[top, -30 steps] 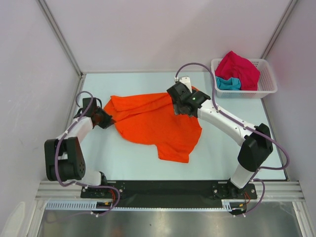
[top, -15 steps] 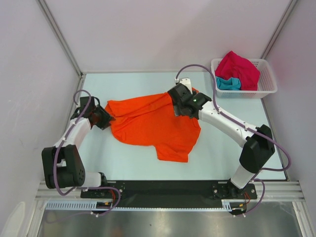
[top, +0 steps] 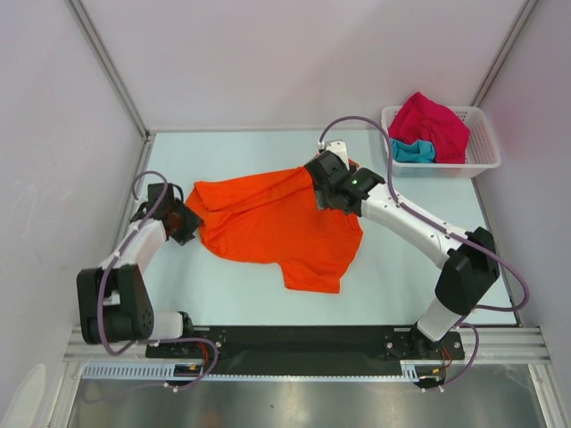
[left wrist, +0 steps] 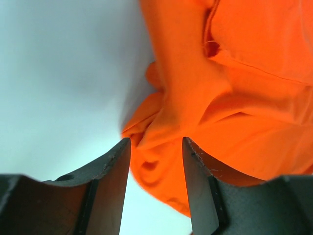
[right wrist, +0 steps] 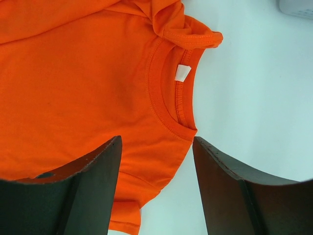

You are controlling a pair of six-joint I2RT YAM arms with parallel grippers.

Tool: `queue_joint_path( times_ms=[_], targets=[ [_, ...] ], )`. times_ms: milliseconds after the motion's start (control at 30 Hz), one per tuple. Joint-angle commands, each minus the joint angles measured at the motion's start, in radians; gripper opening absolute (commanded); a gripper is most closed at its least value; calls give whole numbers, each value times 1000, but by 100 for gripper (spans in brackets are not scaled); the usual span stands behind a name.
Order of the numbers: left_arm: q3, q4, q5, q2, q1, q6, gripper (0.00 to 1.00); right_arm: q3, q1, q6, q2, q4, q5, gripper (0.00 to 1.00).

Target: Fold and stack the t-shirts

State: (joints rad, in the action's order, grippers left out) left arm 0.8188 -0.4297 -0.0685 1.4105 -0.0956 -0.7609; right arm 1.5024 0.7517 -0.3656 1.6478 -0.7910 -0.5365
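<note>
Leftward since a second ago, the left tool (top: pixel 189 220) has let go of the orange t-shirt (top: pixel 268 223) at its 9 o'clock edge, jaws parted; shirt lies crumpled mid-bench (top: pixel 401 276); right tool (top: pixel 319 187) hangs released over the collar (right wrist: pixel 168 98) at 2 o'clock.

The orange shirt (top: pixel 268 227) is soft matt cloth of a fine knit, with wrinkles. Its collar (right wrist: pixel 168 105) is ribbed and shows stitching, and a small white label (right wrist: pixel 182 73) of smooth fabric sits inside it. The pink shirt (top: pixel 433 120) and the teal shirt (top: pixel 410 150) are matt cloth too. The basket (top: pixel 486 162) is white plastic lattice, a little glossy. The table (top: pixel 401 285) is smooth and pale, with a weak sheen. The left fingers (left wrist: pixel 110 191) and the right fingers (right wrist: pixel 93 186) are dark, hard and matt, with slightly rough edges. The arms (top: pixel 406 218) have glossy white shells. The front sheet (top: pixel 312 406) is brushed metal.
</note>
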Motion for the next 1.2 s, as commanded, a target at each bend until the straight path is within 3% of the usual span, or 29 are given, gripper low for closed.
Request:
queue_joint_path(
  times_ms=[0,133,533,1167],
  targets=[
    [-67,-3,174,-198,5,-46,52,-14,8,-3,-29,22,1,64],
    [-101,-1,220,-234,4,-66,52,-13,11,-6,-25,29,6,64],
    [-132,68,167,-97,-1,-84,51,-37,6,5,-43,16,-19,63],
    [-57,183,78,99,-7,-100,51,28,6,24,15,-10,-37,62]
  ],
)
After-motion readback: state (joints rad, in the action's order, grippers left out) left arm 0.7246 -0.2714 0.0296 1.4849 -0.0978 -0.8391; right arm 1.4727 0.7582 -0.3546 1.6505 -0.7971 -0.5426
